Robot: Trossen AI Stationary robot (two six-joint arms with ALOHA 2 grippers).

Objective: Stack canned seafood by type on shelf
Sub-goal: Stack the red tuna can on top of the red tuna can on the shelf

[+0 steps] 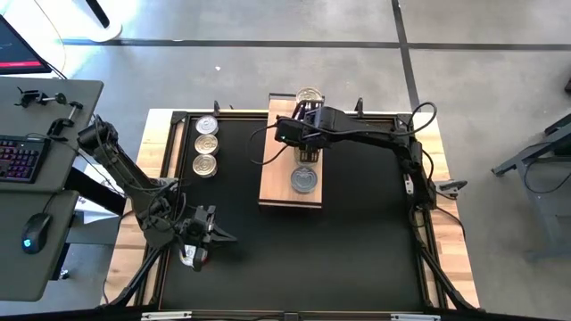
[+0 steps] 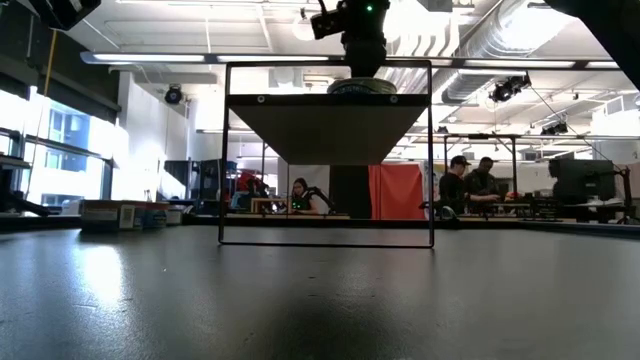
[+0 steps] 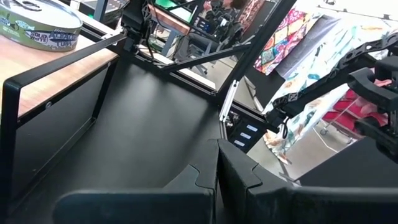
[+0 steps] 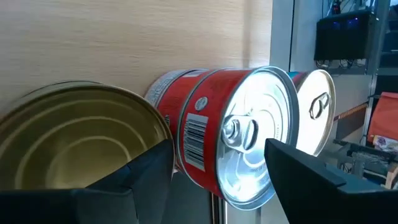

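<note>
Right gripper [image 1: 306,134] over the shelf [image 1: 272,174], near its far edge, fingers spread around a red-labelled tin [image 4: 245,140], apparently lining it onto matching tins. Left gripper [image 1: 207,234] parked near the tabletop's near-left corner, clenched.

From my left wrist I make out "SOLID WHITE ALBACORE" on the green side label of a tin [image 3: 34,23] standing on the shelf [image 3: 37,74]. The red tin [image 4: 236,155] before my right wrist shows a barcode; its digits are too small to read.
</note>
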